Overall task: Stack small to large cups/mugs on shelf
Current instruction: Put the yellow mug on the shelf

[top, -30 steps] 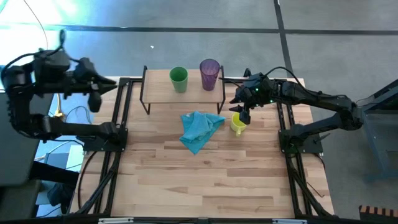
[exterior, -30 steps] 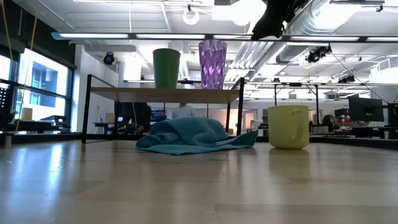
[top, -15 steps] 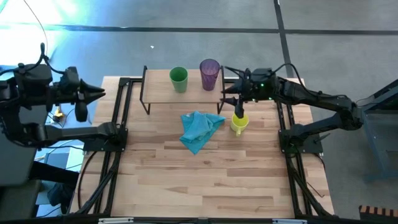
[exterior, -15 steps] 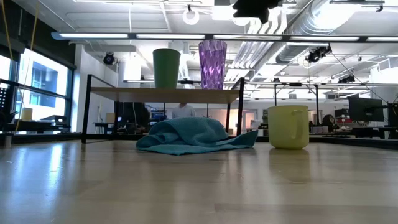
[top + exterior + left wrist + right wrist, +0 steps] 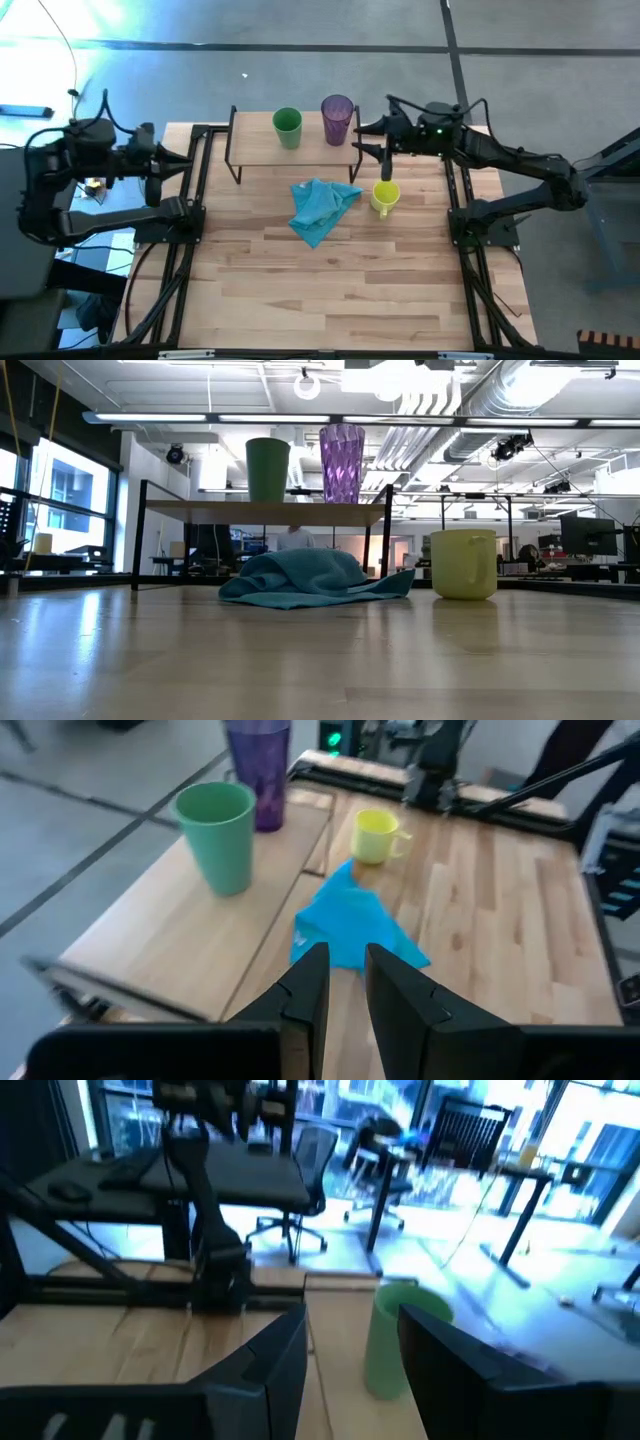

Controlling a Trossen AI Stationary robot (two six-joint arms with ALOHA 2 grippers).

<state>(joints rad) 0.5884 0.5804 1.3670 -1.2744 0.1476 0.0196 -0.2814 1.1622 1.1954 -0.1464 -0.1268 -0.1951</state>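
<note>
While the right jaws stand spread, the yellow mug (image 5: 384, 197) sits upright, handle toward the table's front.

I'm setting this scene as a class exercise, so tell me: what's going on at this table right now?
A two-armed robot is sorting cups onto a small shelf. The green cup and purple tumbler stand on it; the yellow mug sits on the table beside a blue cloth. The right gripper, open and empty, hovers above the mug near the shelf's end. The left gripper is coming down at the table's left edge, holding nothing.
</note>
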